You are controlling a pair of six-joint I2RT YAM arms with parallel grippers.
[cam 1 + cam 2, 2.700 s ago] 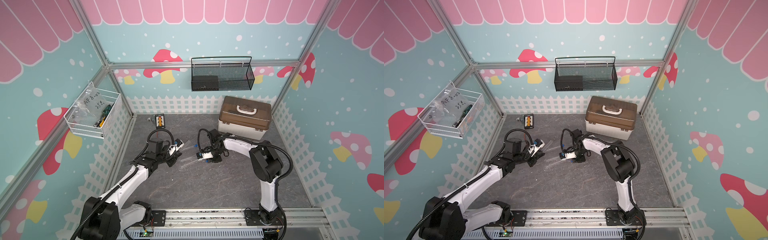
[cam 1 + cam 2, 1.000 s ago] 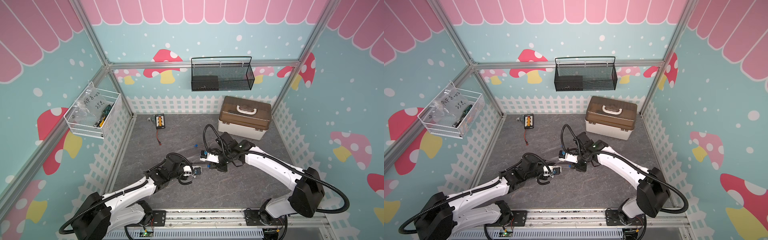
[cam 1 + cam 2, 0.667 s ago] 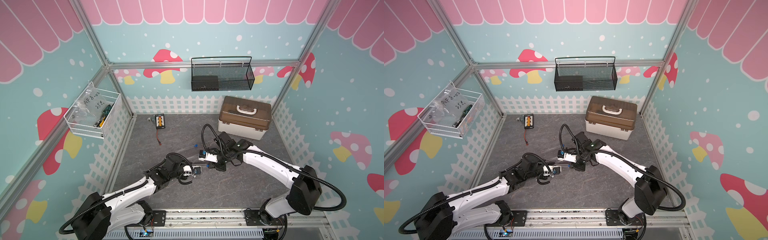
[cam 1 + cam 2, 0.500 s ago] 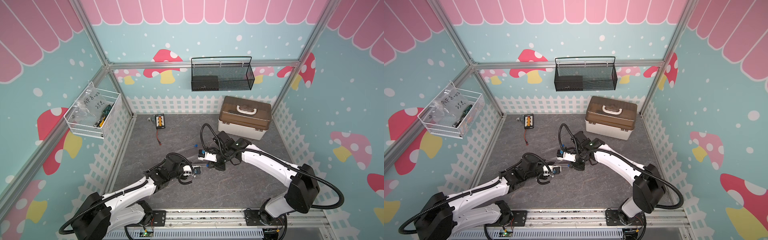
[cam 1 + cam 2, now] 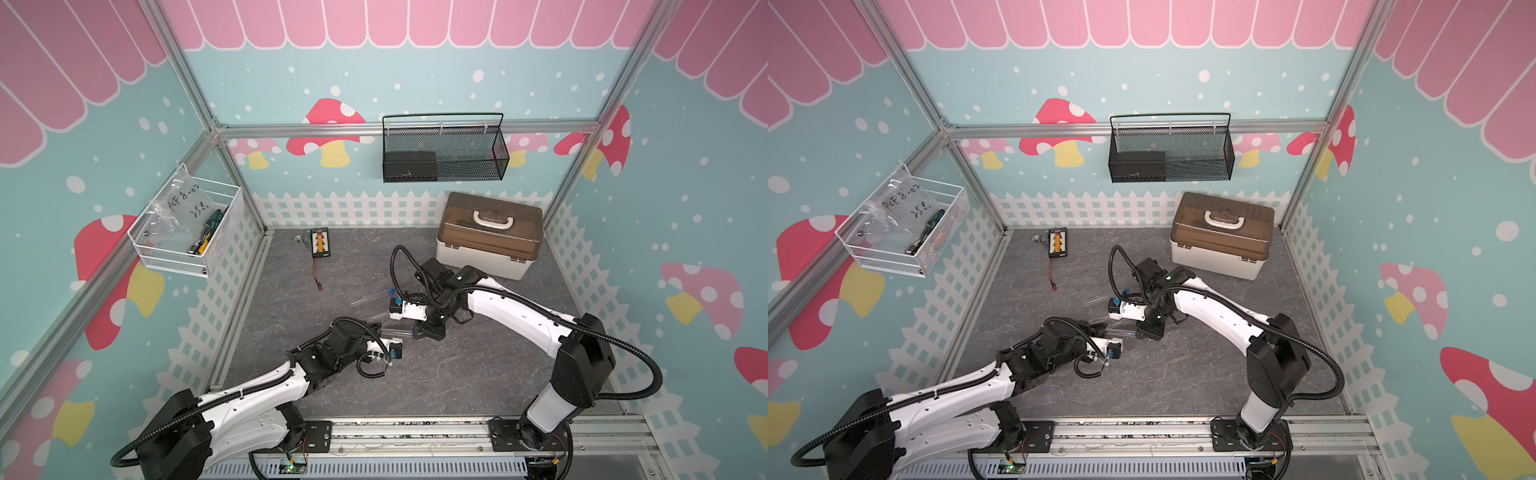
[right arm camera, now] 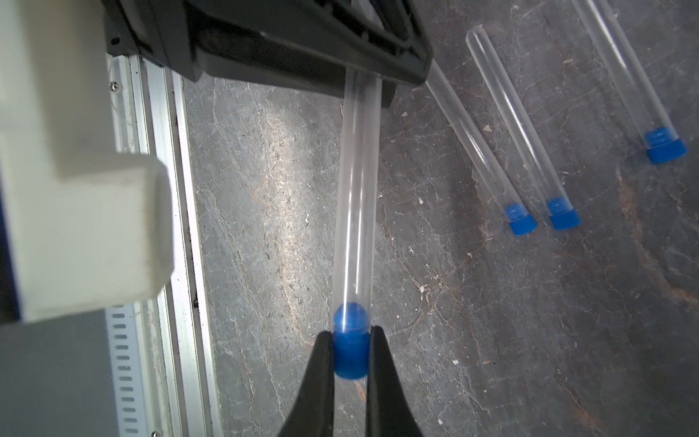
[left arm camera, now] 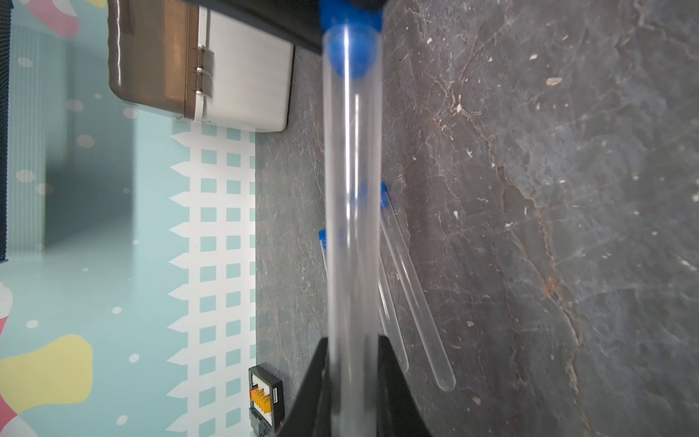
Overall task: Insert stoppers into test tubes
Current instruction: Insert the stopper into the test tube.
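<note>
Arms have been drawn forward from the brown-lidded storage box. Slim clear test tube is clamped in left hand; bright blue plastic stopper, pinched by right hand, is seated in its mouth. Three capped tubes lie nearer the box; final insertion judged nearly done.

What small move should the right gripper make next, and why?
Probably press the stopper slightly deeper along the tube: the right gripper pinches its cap, its tip sits inside the mouth, and the left gripper clamps the tube's other end.
</note>
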